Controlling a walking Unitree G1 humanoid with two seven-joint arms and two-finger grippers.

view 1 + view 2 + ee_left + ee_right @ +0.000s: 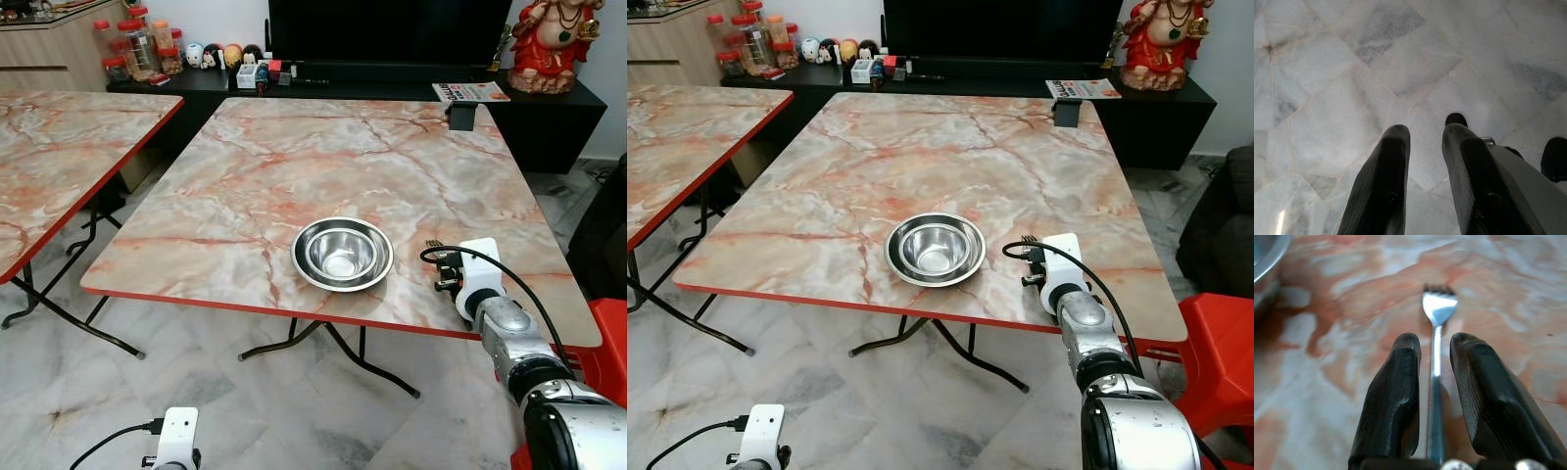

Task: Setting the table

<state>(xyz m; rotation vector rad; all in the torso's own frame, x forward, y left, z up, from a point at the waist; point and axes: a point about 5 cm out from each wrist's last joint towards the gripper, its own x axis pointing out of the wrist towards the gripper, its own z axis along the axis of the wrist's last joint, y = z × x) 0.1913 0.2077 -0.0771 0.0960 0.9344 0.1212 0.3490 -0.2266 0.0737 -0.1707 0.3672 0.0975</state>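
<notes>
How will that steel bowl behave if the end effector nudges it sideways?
The steel bowl looks thin and polished, so it is probably light and should slide easily on the smooth marble-pattern table. Its wide, low shape makes tipping unlikely, though a push on the flared rim might rock it. It sits near the table's front edge, so a hard nudge could send it off.

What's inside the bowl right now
The bowl holds a smaller steel bowl; its shiny metal base shows only reflections. A fork sits between the right gripper fingers over the table, right of the bowl, not in it. The near inner wall is hidden by the rim.
</notes>
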